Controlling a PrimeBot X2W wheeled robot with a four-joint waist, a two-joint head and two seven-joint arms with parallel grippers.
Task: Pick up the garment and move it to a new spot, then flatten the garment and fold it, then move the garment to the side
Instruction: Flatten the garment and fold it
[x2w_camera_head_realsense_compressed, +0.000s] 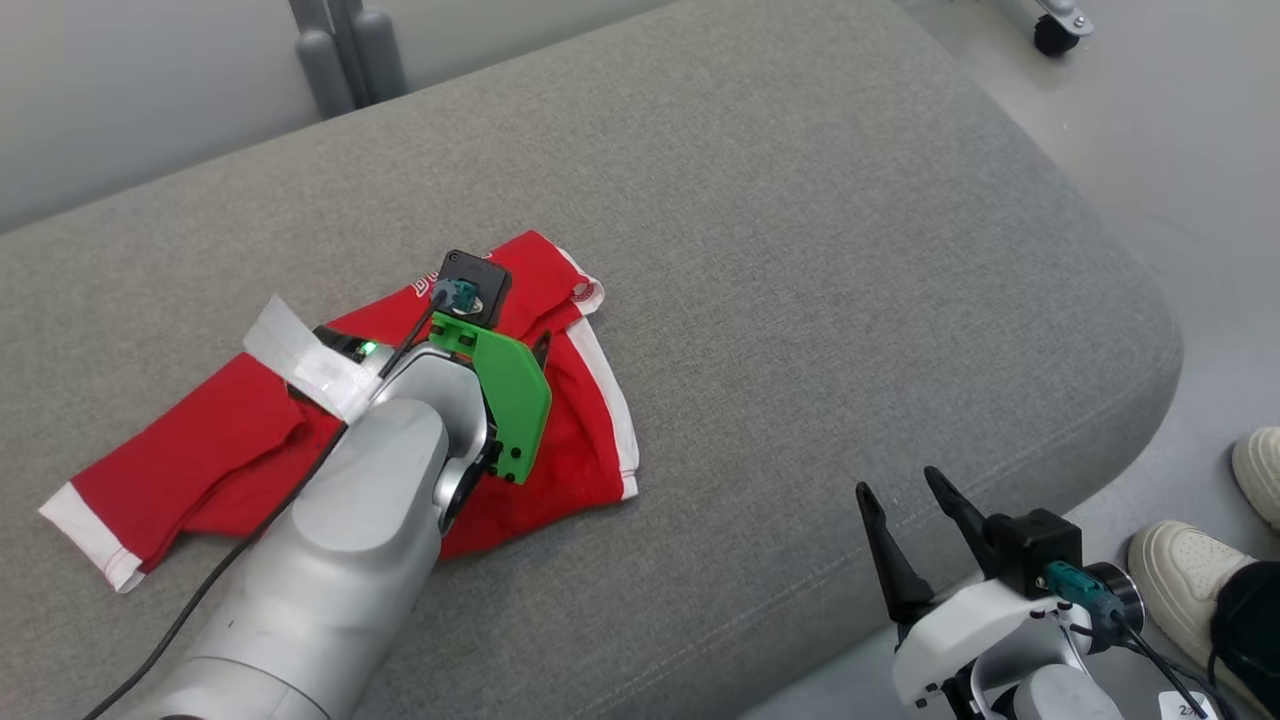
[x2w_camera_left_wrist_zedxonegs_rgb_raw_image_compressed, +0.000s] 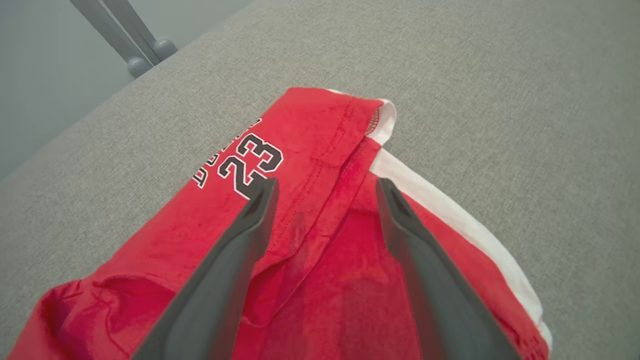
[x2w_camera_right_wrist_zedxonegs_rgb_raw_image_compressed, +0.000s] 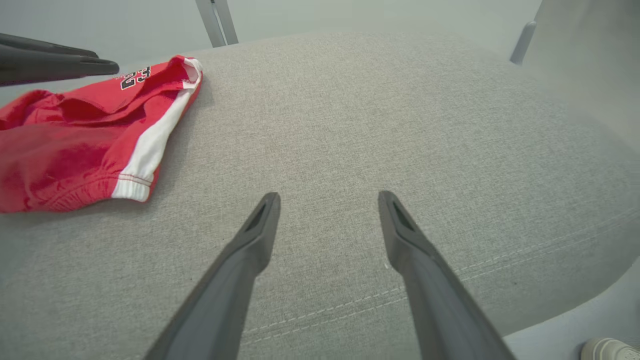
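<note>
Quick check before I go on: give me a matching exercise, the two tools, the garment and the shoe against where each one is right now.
Things:
1. left tool
2. right tool
3. garment
4. shoe

Places:
A. on the floor beside the cushion
B. crumpled on the cushion
C. open, pointing at bare cushion
D. open, right over the red cloth

Pairs: 1-D, 2-C, 3-B, 4-A

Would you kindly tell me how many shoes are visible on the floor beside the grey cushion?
2. One pale shoe lies at the head view's lower right; the other shoe is just above it, cut off by the right edge. Others may be hidden.
</note>
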